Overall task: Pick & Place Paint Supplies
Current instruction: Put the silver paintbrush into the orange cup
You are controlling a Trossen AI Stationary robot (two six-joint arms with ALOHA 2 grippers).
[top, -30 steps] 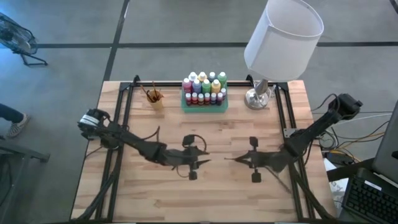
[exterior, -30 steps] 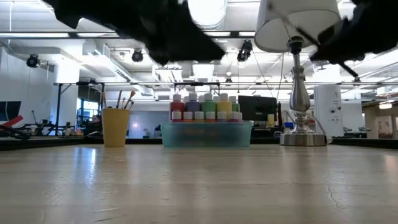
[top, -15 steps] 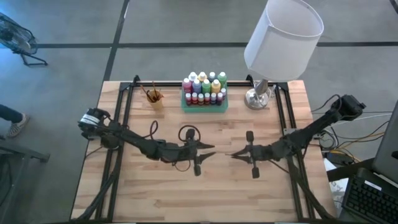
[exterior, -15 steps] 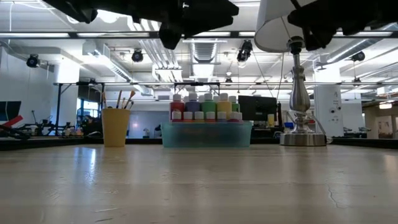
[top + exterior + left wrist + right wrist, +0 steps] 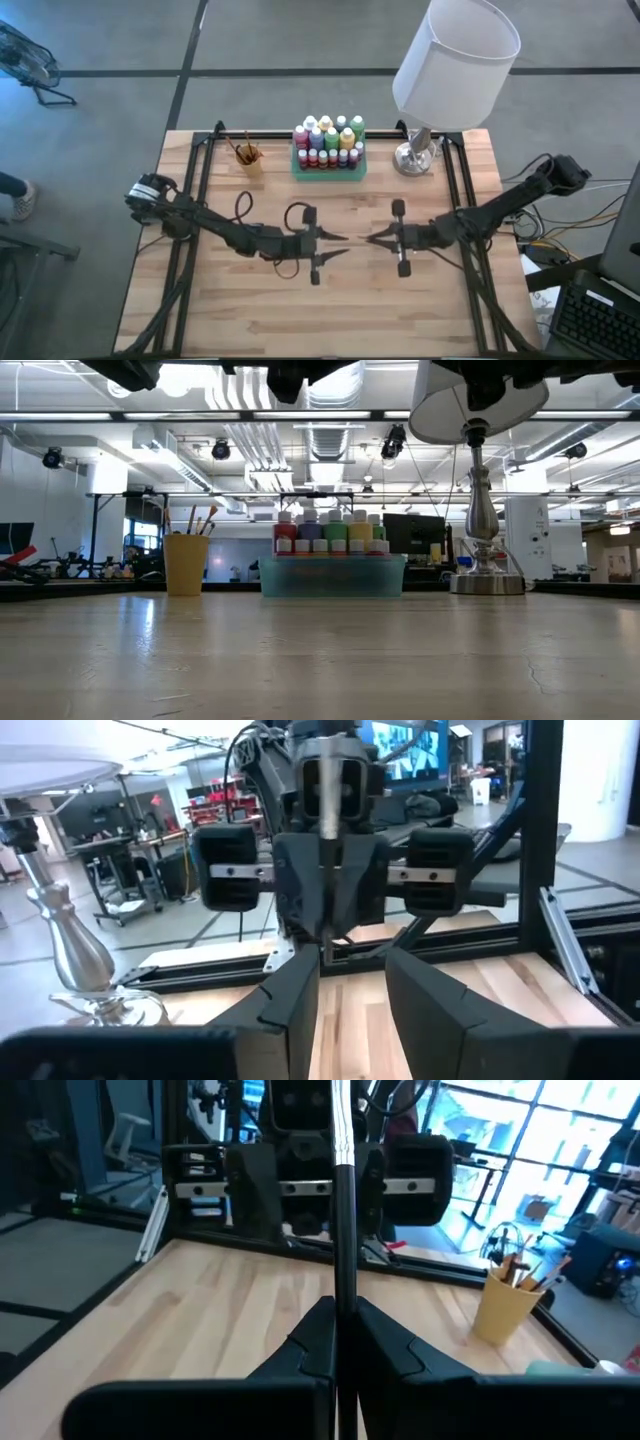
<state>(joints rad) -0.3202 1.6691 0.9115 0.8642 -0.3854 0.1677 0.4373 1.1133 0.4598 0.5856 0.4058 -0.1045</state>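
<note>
1. The paint bottles stand packed together in the green tray at the far middle of the table; in the low view their coloured bodies and pale caps rise above the tray's wall.
2. The paintbrushes stand bristles-up in the small yellow cup, just left of the tray and apart from it; the right wrist view shows the same cup with brushes leaning in it.
3. A lamp with a white shade stands right of the tray, its metal base on the far right of the table.
4. The left gripper hovers over the table's middle, well short of the tray, fingers parted, with nothing visible between them.
5. The right gripper faces it tip to tip, clenched; it seems empty, though the view is small.
6. In the left wrist view the fingers frame the opposite arm.
</note>
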